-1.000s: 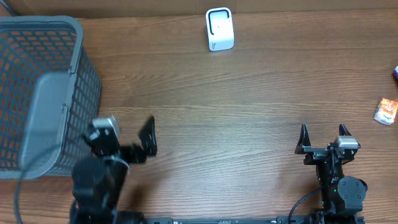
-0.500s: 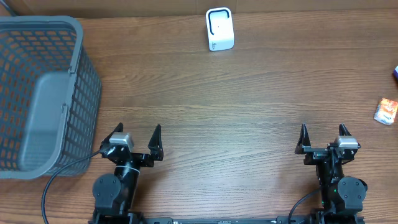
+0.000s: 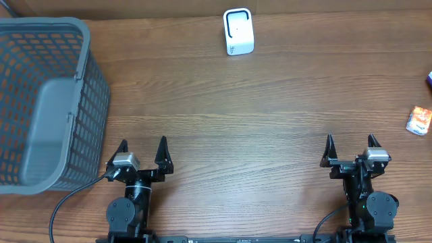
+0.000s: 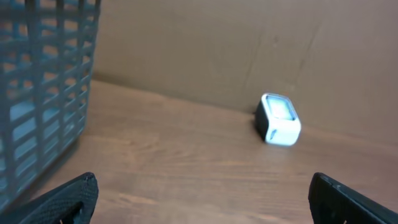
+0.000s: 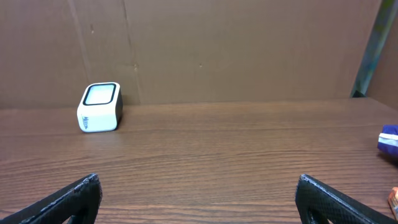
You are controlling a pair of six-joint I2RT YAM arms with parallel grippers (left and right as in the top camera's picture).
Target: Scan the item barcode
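A grey basket (image 3: pixel 67 40) stands at the left edge of the surface (image 3: pixel 270 115). Beside it, near, the left hand (image 3: pixel 142 144) gapes apart, empty. The white scanner (image 3: pixel 237 32) sits far, centre. The right hand (image 3: pixel 350 140), near, is also apart, empty. The orange-and-white packet (image 3: pixel 419 120) lies at the right edge.

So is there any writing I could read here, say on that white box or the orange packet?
None can be read.
White scanner: faint marks on its front, too small to read.
Orange packet: printed, but blurred.
Blue item: mostly cut off by the picture's edge; nothing legible.
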